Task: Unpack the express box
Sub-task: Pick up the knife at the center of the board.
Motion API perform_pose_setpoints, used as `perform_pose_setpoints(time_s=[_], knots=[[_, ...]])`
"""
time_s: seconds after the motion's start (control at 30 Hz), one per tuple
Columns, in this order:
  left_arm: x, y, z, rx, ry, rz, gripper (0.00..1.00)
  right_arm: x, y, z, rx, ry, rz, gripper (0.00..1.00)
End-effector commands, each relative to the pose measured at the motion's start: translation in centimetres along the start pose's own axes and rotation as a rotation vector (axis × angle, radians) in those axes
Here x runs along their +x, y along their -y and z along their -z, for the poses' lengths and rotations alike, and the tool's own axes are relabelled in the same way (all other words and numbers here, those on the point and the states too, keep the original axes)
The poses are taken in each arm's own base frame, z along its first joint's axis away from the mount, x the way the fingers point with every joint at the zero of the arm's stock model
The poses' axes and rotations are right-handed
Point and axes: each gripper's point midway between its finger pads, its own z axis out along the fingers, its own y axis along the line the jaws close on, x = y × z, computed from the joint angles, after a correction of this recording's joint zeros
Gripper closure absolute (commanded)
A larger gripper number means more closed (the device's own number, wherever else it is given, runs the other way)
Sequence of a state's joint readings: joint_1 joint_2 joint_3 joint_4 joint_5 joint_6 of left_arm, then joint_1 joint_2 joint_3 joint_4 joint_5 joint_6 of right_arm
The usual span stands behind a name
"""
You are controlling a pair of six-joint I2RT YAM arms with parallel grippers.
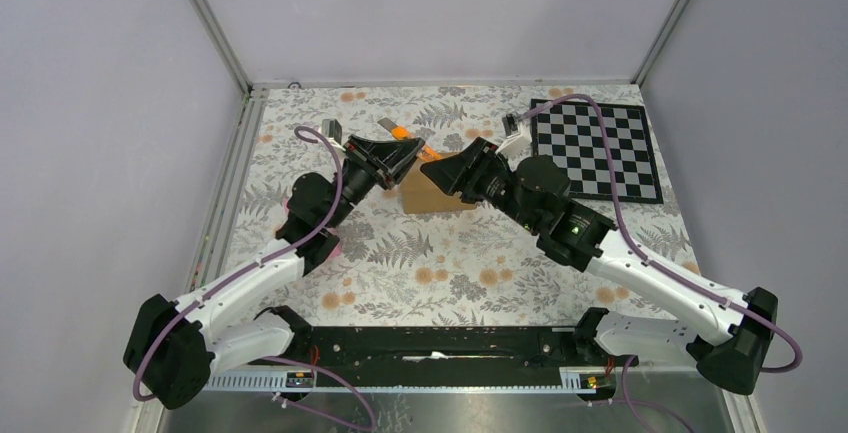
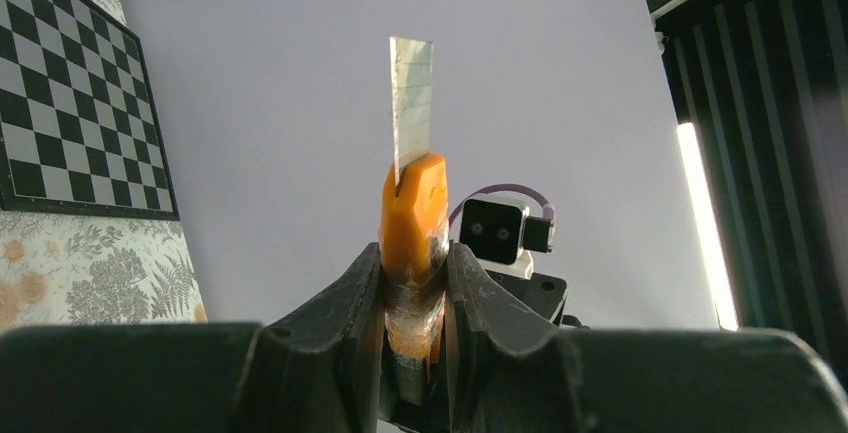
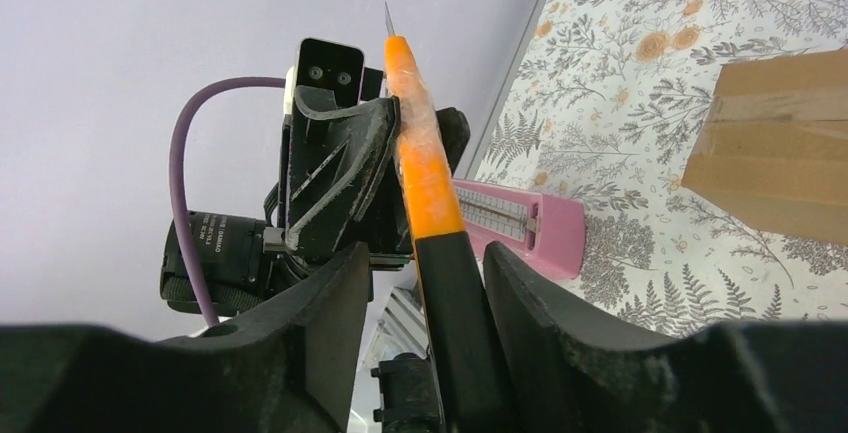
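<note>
The express box is a brown carton lying on the floral table between the two arms; it also shows in the right wrist view, with tape along its top. My left gripper is shut on the orange part of the orange-and-black cutter, whose blade is extended. It holds the cutter above the box's far left side. My right gripper is open, its jaws either side of the cutter's black end with gaps showing. In the top view it faces the left gripper over the box.
A pink wedge-shaped object lies on the table below the left arm. A black-and-white chessboard lies at the back right. The table's metal frame rails run along the left and far edges.
</note>
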State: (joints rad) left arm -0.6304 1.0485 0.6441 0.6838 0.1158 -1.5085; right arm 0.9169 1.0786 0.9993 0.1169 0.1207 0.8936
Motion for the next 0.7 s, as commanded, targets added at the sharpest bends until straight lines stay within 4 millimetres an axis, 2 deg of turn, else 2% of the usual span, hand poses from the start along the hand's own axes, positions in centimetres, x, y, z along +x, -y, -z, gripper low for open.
perform_pose_setpoints(time_s=[0.0,0.07,0.13,0.2,0.3,0.37,0.67], knots=[[-0.2,2.0,0.5,0.077,0.028,0.001,1.00,-2.8,-3.2,0.0,-0.071,0.092,-0.014,0.53],[-0.1,2.1,0.6,0.078,0.023,-0.005,1.00,-3.1,-3.1,-0.1,-0.057,0.104,-0.007,0.65],[-0.2,2.0,0.8,0.073,0.027,-0.011,0.99,-3.3,-3.0,-0.1,-0.043,0.112,0.003,0.83],[-0.2,1.7,1.0,0.057,0.028,-0.022,0.74,-3.3,-2.7,-0.1,-0.031,0.110,0.014,1.00],[-0.3,1.4,1.4,0.052,0.036,-0.037,0.45,-3.4,-2.9,0.2,-0.028,0.101,0.027,1.00],[-0.5,1.4,1.7,0.060,0.047,-0.045,0.36,-3.2,-3.3,0.7,-0.044,0.084,0.030,1.00],[-1.3,2.9,3.0,0.167,0.065,-0.053,0.34,-1.4,-5.6,2.3,-0.135,-0.060,-0.011,1.00]])
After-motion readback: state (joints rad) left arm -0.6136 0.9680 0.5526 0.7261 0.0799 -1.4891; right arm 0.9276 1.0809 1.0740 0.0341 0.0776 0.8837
